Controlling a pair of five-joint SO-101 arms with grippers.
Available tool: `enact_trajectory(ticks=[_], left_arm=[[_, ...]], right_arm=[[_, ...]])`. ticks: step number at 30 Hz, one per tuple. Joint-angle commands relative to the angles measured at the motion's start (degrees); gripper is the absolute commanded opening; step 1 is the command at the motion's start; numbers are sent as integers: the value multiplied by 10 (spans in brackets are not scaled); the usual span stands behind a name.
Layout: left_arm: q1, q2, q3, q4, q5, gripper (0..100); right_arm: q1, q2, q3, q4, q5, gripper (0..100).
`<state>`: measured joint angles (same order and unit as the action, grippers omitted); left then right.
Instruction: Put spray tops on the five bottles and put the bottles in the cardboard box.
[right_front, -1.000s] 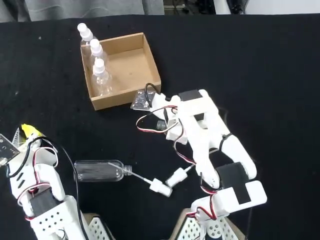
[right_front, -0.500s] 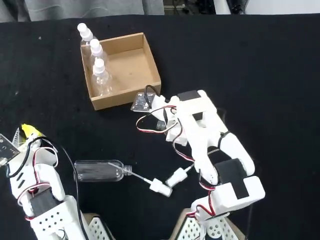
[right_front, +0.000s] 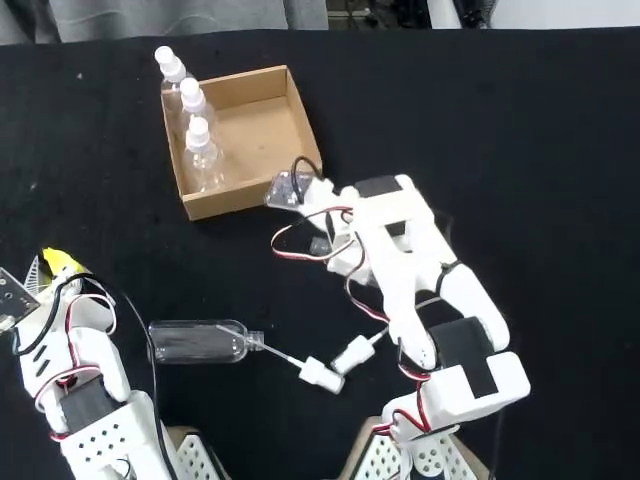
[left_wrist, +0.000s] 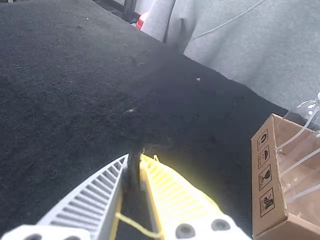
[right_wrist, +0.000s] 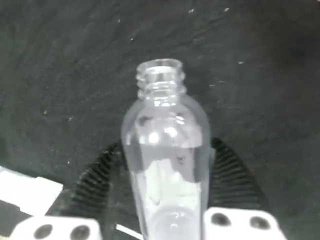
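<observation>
Three capped bottles (right_front: 200, 150) in box (right_front: 262, 130); right hand (right_wrist: 167, 150) grips uncapped bottle (right_wrist: 162, 117); left hand (left_wrist: 134, 161) clenched.

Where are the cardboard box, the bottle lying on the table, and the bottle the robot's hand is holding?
cardboard box (right_front: 262, 135): high view, bare floor inside.
lying bottle (right_front: 195, 341): high view, middle of its clear body.
held bottle (right_wrist: 167, 150): right wrist view, clear body below the open neck.

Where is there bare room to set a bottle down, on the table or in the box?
Free: the box's right half, beside its three bottles; the table right of the right arm holding a bottle; the strip between box and left arm. Crowded: the near edge between the arms, with the lying bottle and two spray tops.
</observation>
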<state>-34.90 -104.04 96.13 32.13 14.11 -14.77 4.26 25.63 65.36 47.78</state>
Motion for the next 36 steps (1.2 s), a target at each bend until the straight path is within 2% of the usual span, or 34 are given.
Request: enact_trajectory(ticks=[1,12,17,23,29,36], left_arm=[[0,-5,13,-15,-4,33],[0,-5,13,-15,-4,33],[0,-5,13,-15,-4,33],[0,-5,13,-15,-4,33],[-1,-5,13,-15,-4,33],[-1,-5,13,-15,-4,33]], right_arm=[[-8,-7,-44,11,-12,117],[-9,-7,-123,134,-12,114],[-11,-7,-159,164,-64,114],[-55,-13,-183,224,-108,113],[-92,-81,-183,255,-139,113],[-90,-158,-174,260,-171,113]])
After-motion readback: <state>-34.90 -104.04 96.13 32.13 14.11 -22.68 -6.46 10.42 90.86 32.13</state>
